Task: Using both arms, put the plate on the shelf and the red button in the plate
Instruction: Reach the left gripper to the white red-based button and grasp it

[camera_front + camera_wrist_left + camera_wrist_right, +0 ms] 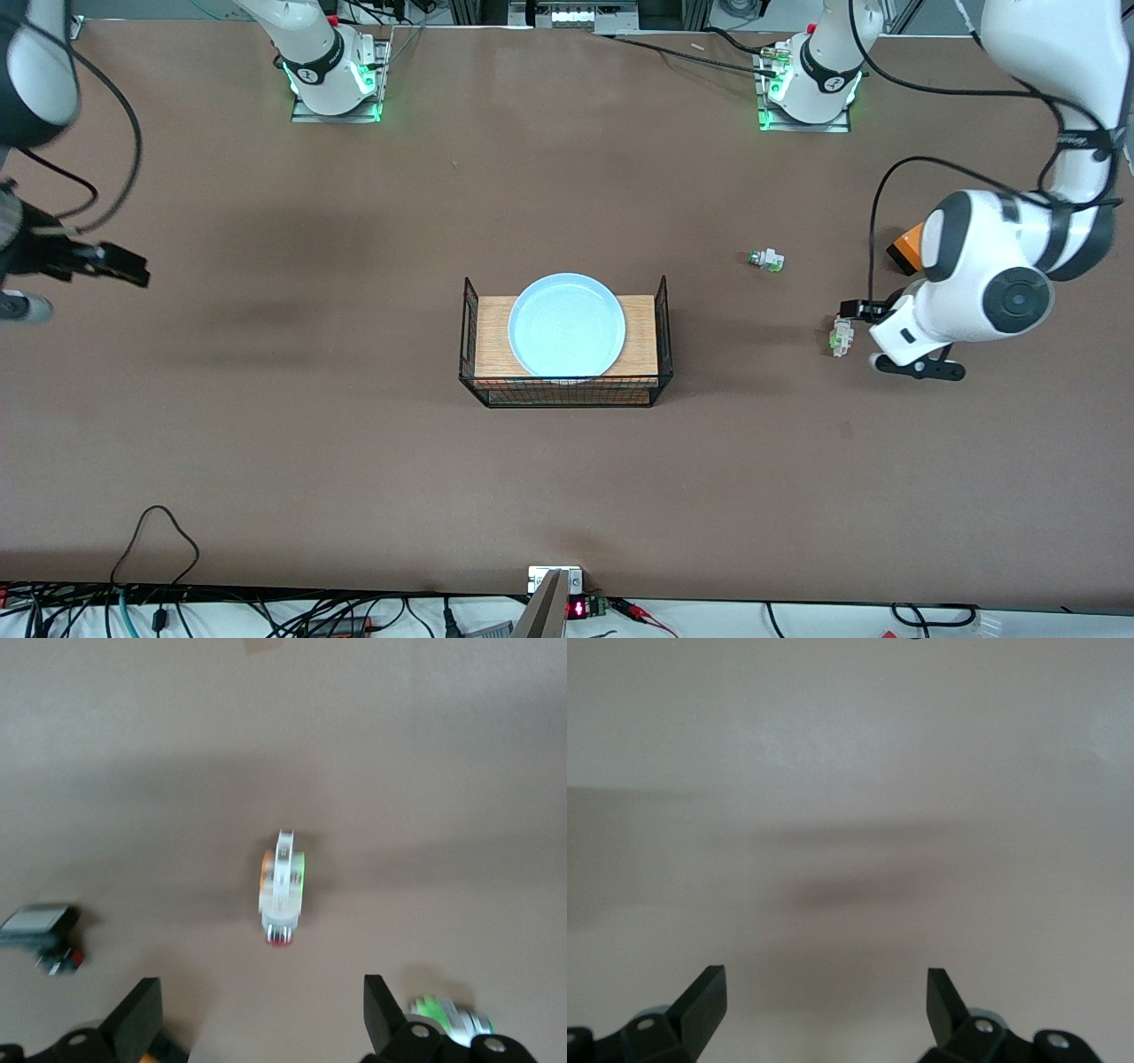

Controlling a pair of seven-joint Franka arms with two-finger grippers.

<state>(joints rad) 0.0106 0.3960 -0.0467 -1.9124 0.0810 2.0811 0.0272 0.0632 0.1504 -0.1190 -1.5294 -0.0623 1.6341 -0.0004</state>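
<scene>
The pale blue plate [567, 324] lies on the wooden tray [640, 337] inside a black wire basket in the middle of the table. The red button [841, 337], white with a small red cap and green accents, lies on the table toward the left arm's end. It also shows in the left wrist view [282, 890]. My left gripper [864, 332] hovers well above the table near it, open and empty [261, 1019], with the button ahead of the fingertips. My right gripper [124, 264] is open and empty [824, 1005] over bare table at the right arm's end.
A similar white button with a green and silver cap [766, 260] lies farther from the front camera than the red one; it also shows in the left wrist view [447, 1014]. A black switch with a pale top [42, 932] and an orange object [908, 248] lie by the left arm.
</scene>
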